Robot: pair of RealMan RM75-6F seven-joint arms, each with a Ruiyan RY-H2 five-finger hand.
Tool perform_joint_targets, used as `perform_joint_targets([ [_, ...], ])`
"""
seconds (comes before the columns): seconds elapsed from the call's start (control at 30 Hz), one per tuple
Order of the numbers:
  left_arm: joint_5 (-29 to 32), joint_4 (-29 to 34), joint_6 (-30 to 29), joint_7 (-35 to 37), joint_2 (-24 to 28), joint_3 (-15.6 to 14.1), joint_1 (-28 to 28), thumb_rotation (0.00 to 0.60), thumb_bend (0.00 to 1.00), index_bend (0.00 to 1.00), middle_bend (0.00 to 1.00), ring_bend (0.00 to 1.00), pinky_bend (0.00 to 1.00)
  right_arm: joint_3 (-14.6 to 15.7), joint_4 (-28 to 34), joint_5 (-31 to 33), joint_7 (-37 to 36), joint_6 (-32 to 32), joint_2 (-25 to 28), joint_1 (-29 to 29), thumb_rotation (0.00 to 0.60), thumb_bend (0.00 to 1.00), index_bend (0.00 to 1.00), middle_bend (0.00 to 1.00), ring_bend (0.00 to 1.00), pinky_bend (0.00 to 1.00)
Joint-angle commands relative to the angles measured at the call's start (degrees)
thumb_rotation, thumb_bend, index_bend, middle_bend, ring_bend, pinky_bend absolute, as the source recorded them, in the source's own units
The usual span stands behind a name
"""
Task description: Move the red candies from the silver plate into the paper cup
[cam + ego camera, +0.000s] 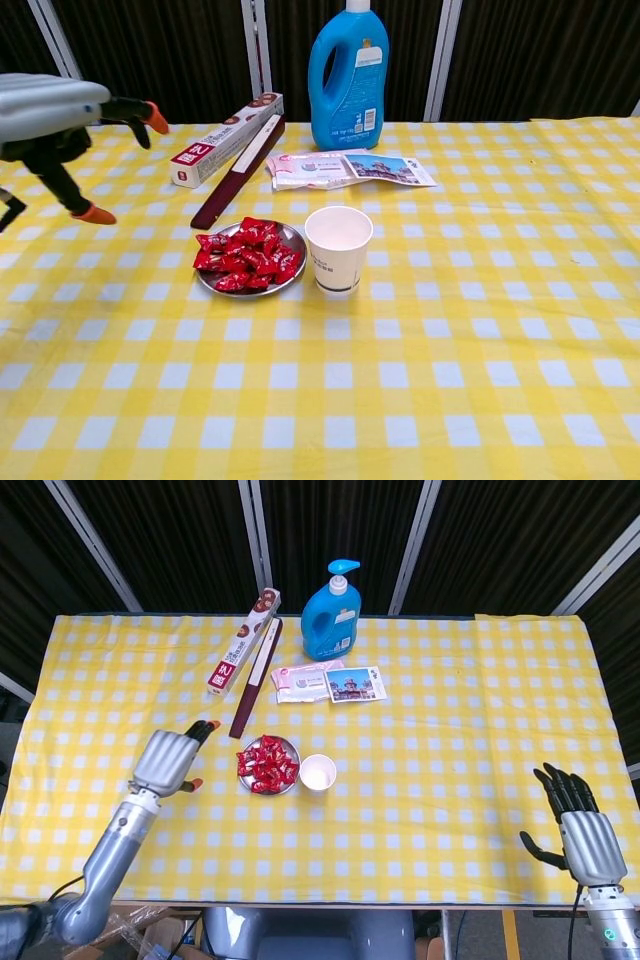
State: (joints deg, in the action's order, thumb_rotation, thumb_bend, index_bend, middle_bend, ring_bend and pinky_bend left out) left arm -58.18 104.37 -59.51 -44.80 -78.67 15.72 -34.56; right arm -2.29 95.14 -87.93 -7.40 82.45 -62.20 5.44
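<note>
Lab-style test setup, checkered tablecloth (450, 780), dark slatted backdrop (500, 540)

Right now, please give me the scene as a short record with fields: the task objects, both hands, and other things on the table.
candies: red candies piled on silver plate
cup: paper cup upright, beside the plate, no candy visible inside
left hand: left hand open, above the cloth near the plate, holds nothing
right hand: right hand open, at the table's near edge
others: blue bottle, long box, flat packets
</note>
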Motion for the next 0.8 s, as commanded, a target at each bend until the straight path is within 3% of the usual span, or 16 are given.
perform_joint_targets([
  [0.03,11.0,-3.9,4.0,-9.0,-6.7,1.5,-9.0,0.6,0.16,0.19,0.23,0.87,0.9,-0.1,0.2,0.2,-0.5,-0.2,0.3,0.1,0.6,0.36,0.0,0.0,0.0,0.0],
  [0.33,23.6,-10.3,3.2,-15.0,-12.7,0.1,-17.4,0.6,0.16,0.19,0.2,0.87,0.9,-0.1,0.5,0.1,-2.1,-0.2,0.7,0.2,0.6,0.36,0.0,0.0,0.0,0.0],
  [0.8,30.4,-17.8,3.6,-15.7,-17.6,-3.0,-23.5,0.6,0.19,0.24,0.21,0.87,0.9,-0.1,0.8,0.1,-2.8,-0.1,1.0,0.2,0.6,0.36,0.0,0.0,0.0,0.0],
])
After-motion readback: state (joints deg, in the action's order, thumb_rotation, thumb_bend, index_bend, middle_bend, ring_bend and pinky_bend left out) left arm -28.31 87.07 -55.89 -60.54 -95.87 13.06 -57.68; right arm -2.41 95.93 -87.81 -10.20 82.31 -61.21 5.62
